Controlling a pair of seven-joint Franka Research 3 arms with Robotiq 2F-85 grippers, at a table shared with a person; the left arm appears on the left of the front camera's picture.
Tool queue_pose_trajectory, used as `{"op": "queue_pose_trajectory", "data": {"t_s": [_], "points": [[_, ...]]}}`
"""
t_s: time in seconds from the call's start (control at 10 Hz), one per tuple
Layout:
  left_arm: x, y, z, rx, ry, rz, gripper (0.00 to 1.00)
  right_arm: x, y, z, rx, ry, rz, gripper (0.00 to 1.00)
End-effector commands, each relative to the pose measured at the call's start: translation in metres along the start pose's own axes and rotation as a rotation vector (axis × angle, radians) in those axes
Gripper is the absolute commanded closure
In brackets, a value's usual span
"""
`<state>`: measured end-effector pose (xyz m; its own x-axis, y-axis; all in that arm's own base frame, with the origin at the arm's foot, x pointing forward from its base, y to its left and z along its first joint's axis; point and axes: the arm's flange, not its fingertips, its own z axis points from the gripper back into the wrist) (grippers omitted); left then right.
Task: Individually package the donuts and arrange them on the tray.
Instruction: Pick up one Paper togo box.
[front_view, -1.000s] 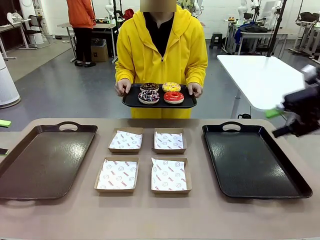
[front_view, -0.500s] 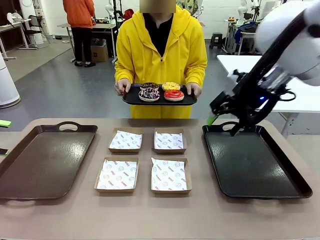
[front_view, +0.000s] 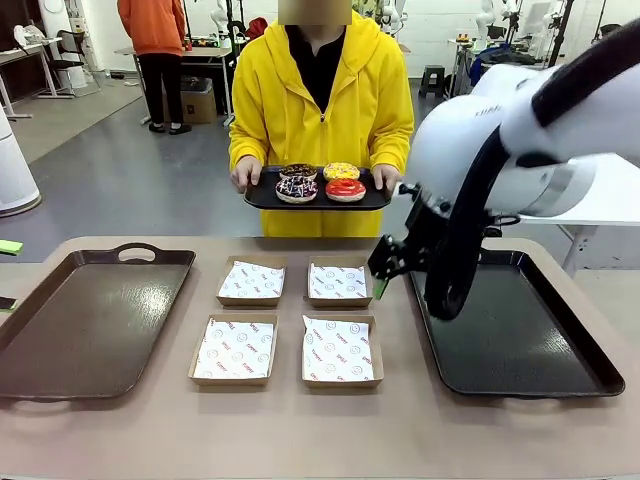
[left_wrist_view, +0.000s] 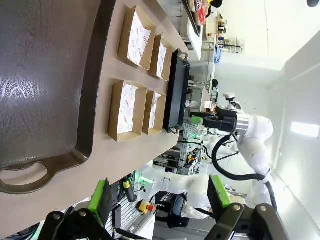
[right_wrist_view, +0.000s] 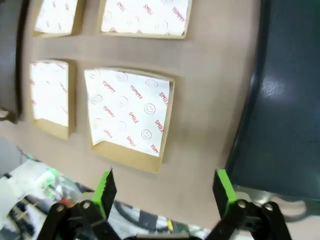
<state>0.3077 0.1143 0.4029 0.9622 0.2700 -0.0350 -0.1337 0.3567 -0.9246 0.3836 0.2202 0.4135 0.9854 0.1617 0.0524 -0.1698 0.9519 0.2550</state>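
A person in a yellow hoodie stands at the far side holding a small black tray (front_view: 262, 201) with four donuts: chocolate with sprinkles (front_view: 298, 172), yellow-iced (front_view: 341, 171), dark with pink-white drizzle (front_view: 296, 188) and red-glazed (front_view: 345, 188). My right gripper (front_view: 383, 274) hangs low between the right-hand boxes and the black tray (front_view: 520, 340). In its wrist view the right gripper (right_wrist_view: 165, 189) is open and holds nothing, above bare table beside a paper-lined box (right_wrist_view: 131, 117). My left gripper (left_wrist_view: 160, 197) is open and holds nothing, off the brown tray's (left_wrist_view: 45, 75) handle end.
Four paper-lined cardboard boxes (front_view: 235, 350) lie in a two-by-two block mid-table, between the brown tray (front_view: 90, 320) on the left and the black tray on the right. My bulky right arm (front_view: 480, 170) reaches over the black tray's far left corner. Another person stands far back.
My right arm has swung in from the right edge across the black tray, and its gripper has dropped beside the right-hand boxes. The person still holds the donut tray.
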Motion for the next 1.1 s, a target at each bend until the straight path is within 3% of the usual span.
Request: {"op": "queue_pose_trajectory", "data": {"t_s": [0.0, 0.2, 0.3, 1.0], "points": [[0.000, -0.002, 0.001, -0.018, -0.007, 0.002, 0.00, -0.013, -0.004, -0.030, -0.055, -0.038, 0.022, 0.00], [0.000, -0.002, 0.001, -0.018, -0.007, 0.002, 0.00, -0.024, -0.005, -0.041, -0.025, -0.054, 0.068, 0.00], [0.000, -0.002, 0.001, -0.018, -0.007, 0.002, 0.00, -0.016, 0.000, -0.029, -0.032, -0.011, 0.033, 0.00], [0.000, -0.002, 0.001, -0.018, -0.007, 0.002, 0.00, -0.016, -0.003, -0.030, -0.025, -0.021, 0.036, 0.00]]}}
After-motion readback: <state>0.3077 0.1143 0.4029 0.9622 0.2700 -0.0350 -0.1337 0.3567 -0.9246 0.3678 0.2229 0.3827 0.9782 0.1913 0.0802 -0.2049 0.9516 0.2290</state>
